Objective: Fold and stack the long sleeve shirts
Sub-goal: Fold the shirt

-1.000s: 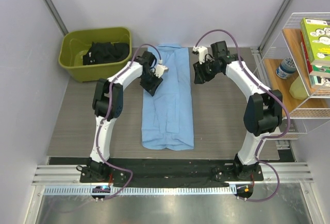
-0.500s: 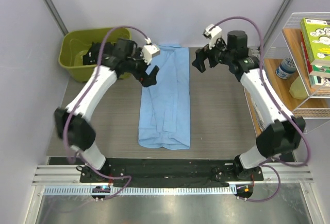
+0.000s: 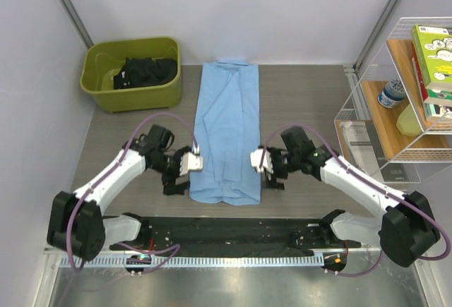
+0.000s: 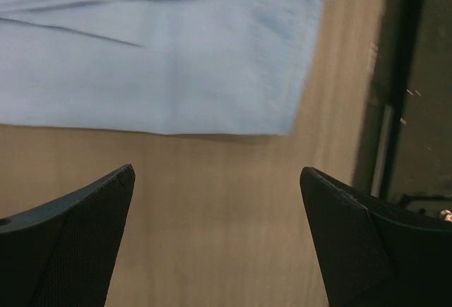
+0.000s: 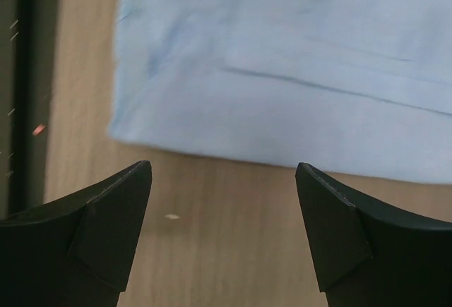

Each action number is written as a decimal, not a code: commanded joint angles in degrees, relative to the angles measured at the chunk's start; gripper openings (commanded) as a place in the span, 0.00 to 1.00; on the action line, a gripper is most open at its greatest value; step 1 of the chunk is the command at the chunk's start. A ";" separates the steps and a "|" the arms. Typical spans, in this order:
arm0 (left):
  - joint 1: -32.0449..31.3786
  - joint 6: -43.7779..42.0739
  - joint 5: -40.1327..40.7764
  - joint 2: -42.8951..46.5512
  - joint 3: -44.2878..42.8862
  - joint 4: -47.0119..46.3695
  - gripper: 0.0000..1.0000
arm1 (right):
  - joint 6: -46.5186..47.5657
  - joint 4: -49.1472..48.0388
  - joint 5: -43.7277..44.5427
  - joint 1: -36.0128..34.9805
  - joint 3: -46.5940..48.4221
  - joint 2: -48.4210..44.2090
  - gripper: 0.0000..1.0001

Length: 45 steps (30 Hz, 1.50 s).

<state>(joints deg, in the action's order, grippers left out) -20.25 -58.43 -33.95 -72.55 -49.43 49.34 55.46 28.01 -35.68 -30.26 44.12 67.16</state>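
One of the long sleeve shirts [image 3: 227, 130], light blue, lies flat as a long narrow strip down the middle of the table, collar at the far end. My left gripper [image 3: 185, 174] sits low beside its near left corner, and my right gripper [image 3: 265, 169] is beside the near right corner. In the left wrist view the left gripper [image 4: 217, 173] is open over bare table, with the shirt [image 4: 148, 46] just ahead. The right gripper [image 5: 223, 169] is likewise open and empty, just short of the shirt's [image 5: 296, 67] edge.
A green bin [image 3: 99, 85] with dark clothes in it stands at the far left. A wire shelf [image 3: 406, 88] holding books and a bottle is on the right. The black table edge rail [image 3: 233, 229] runs just to the near side of both grippers.
Both arms came back from the shirt's far collar end to its near corners, one on each side. Their jaws stand wider than a second ago.
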 commanded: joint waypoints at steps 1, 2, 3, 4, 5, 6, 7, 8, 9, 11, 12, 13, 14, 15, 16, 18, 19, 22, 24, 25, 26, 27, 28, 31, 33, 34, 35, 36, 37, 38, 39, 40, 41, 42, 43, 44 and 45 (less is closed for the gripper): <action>-0.05 -14.06 -5.77 10.41 9.33 -4.25 0.99 | 15.81 -3.55 -1.94 -3.74 -9.80 -6.95 0.86; -0.05 -15.55 -6.29 10.68 12.31 -5.04 0.98 | 16.60 -5.32 -1.94 -4.54 -11.49 -7.47 0.85; 0.03 -17.22 -6.91 10.68 13.38 -6.96 0.98 | 16.61 -7.25 -1.41 -5.24 -12.99 -7.74 0.85; -0.05 -17.50 -7.44 10.59 14.18 -8.02 0.97 | 16.61 -9.53 -0.19 -6.03 -15.70 -7.57 0.84; 0.03 -17.59 -8.14 10.50 15.14 -9.43 0.97 | 16.87 -12.77 0.26 -7.52 -16.69 -7.13 0.84; 0.04 -17.94 -9.28 10.42 16.54 -10.48 0.96 | 17.66 -14.11 0.35 -8.05 -17.83 -6.60 0.83; -0.05 -17.94 -9.46 10.07 17.08 -12.50 0.96 | 18.19 -15.78 0.52 -8.67 -18.01 -5.03 0.83; -0.05 -17.94 -9.55 9.80 17.69 -13.65 0.96 | 18.71 -16.40 0.70 -9.63 -18.19 -4.32 0.82; 0.03 -17.94 -9.29 9.37 18.75 -14.79 0.96 | 20.02 -17.10 0.96 -10.25 -18.89 -3.53 0.81; -0.05 -18.73 -9.20 7.52 19.11 -16.65 0.96 | 21.70 -19.91 2.01 -11.39 -20.29 -1.86 0.81; 0.03 -19.52 -9.37 6.99 19.19 -16.73 0.96 | 23.01 -21.23 2.45 -11.49 -21.78 -1.33 0.80; -0.05 -20.74 -9.72 6.55 19.28 -16.91 0.96 | 23.72 -22.29 2.81 -11.75 -22.40 -0.80 0.79; -0.05 -20.75 -9.81 5.59 19.37 -17.87 0.96 | 24.34 -23.95 3.33 -11.75 -22.84 0.42 0.78; -0.05 -21.10 -9.90 5.15 19.46 -18.31 0.94 | 24.52 -25.36 3.69 -11.84 -23.72 1.04 0.76; -0.40 -21.98 -9.47 4.71 19.72 -18.49 0.93 | 25.39 -26.68 3.95 -11.93 -23.90 1.66 0.74; -0.84 -23.47 -8.59 3.13 20.16 -18.84 0.89 | 26.01 -27.65 4.74 -11.93 -24.60 3.32 0.70; -0.84 -24.26 -8.41 2.69 20.42 -18.93 0.88 | 26.53 -30.44 5.18 -11.93 -25.04 3.85 0.64; -1.63 -24.18 -7.62 2.50 20.78 -19.28 0.82 | 26.98 -31.70 6.15 -11.93 -25.22 5.44 0.53; -1.63 -24.09 -7.44 2.94 21.04 -19.55 0.72 | 26.63 -32.40 6.50 -11.93 -25.22 5.79 0.47; -1.63 -23.83 -7.44 3.12 20.87 -19.55 0.66 | 26.19 -32.49 6.24 -11.93 -25.05 5.62 0.44; -1.72 -23.31 -7.53 3.29 20.78 -19.55 0.61 | 25.84 -31.88 6.06 -12.10 -24.78 5.44 0.38; -1.81 -22.26 -7.62 3.47 20.34 -19.46 0.51 | 25.75 -31.53 5.89 -12.02 -24.61 5.18 0.36; -2.07 -21.73 -7.62 3.65 19.99 -19.20 0.47 | 25.66 -30.74 5.71 -12.01 -24.26 4.48 0.33; -2.95 -19.09 -8.49 4.00 17.97 -17.80 0.29 | 23.47 -28.55 5.71 -12.01 -22.77 2.99 0.24; -3.91 -18.04 -7.89 4.35 17.09 -17.79 0.17 | 19.45 -28.36 6.06 -12.01 -21.10 2.37 0.16; -5.31 -15.51 -7.10 4.26 16.74 -18.05 0.13 | 17.85 -28.36 7.02 -12.01 -20.48 2.02 0.13; -6.02 -14.09 -6.48 4.26 16.30 -18.14 0.09 | 15.49 -28.36 7.90 -12.01 -19.69 1.84 0.08; -6.38 -12.68 -6.04 4.44 15.42 -18.14 0.04 | 13.38 -28.36 8.87 -12.01 -18.21 1.84 0.01; -6.55 -10.75 -5.60 4.79 15.07 -18.05 0.01 | 9.53 -28.36 9.66 -12.01 -17.41 1.66 0.01; -6.56 -10.21 -5.42 5.05 14.54 -17.44 0.00 | 8.10 -26.71 10.97 -12.01 -16.79 0.97 0.01; -6.56 -10.21 -5.33 5.49 14.28 -16.57 0.00 | 7.04 -24.78 11.16 -12.01 -15.65 0.18 0.01; -6.64 -10.38 -5.94 5.84 14.01 -15.25 0.00 | 5.72 -23.63 11.07 -11.93 -15.38 -0.70 0.01; -6.64 -11.69 -6.56 6.98 13.49 -11.85 0.00 | 5.45 -22.31 10.20 -12.01 -15.20 -3.23 0.01; -6.56 -12.31 -7.17 7.68 13.13 -9.64 0.00 | 5.27 -20.99 9.58 -12.19 -15.46 -4.74 0.01; -6.64 -12.67 -8.74 8.39 13.04 -7.88 0.00 | 4.75 -18.19 9.32 -12.36 -15.81 -6.32 0.01; -6.82 -12.76 -9.19 10.31 12.87 -4.55 0.00 | 4.22 -17.12 9.23 -12.89 -16.17 -9.90 0.01; -7.60 -12.67 -9.55 11.20 12.95 -2.95 0.00 | 3.69 -15.72 9.31 -13.76 -16.69 -11.42 0.01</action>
<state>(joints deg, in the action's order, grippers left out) -26.63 -71.09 -39.46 -65.89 -34.54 36.16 64.14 5.69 -25.91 -42.13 26.79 63.40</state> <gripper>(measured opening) 0.006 0.034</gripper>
